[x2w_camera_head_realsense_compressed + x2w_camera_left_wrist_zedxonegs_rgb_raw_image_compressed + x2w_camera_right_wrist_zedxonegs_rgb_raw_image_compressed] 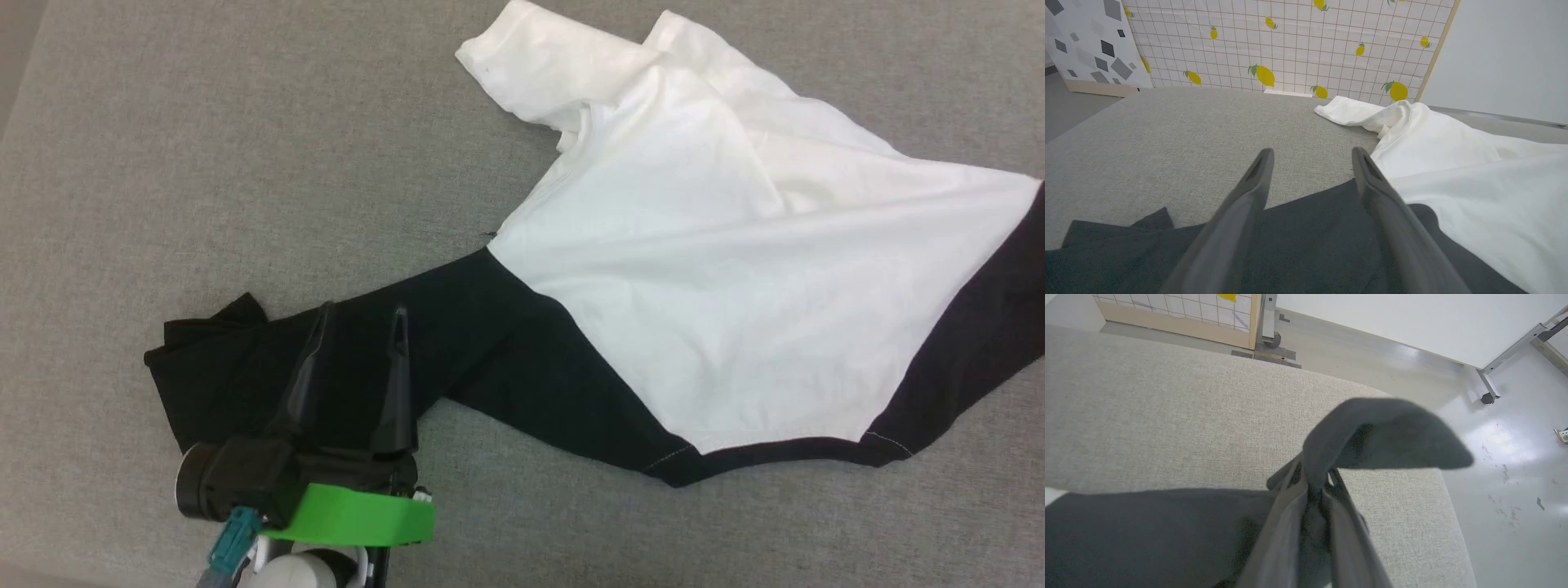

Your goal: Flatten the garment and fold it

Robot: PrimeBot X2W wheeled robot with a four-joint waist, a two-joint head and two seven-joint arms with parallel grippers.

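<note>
We're parking the left claw [363, 310] wide open, garment [694, 286] lying right under it. The right claw [1312, 486] is pinching a sleeve end [1384, 433]. It's a thin pinch, so we're risking it slipping out mid-pull.

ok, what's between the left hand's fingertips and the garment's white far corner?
Bare grey surface, seen in the left wrist view. The left hand stands open over the garment's black sleeve.

Head view steeply downward; wrist views low, close; all share garment [694, 286]
</note>
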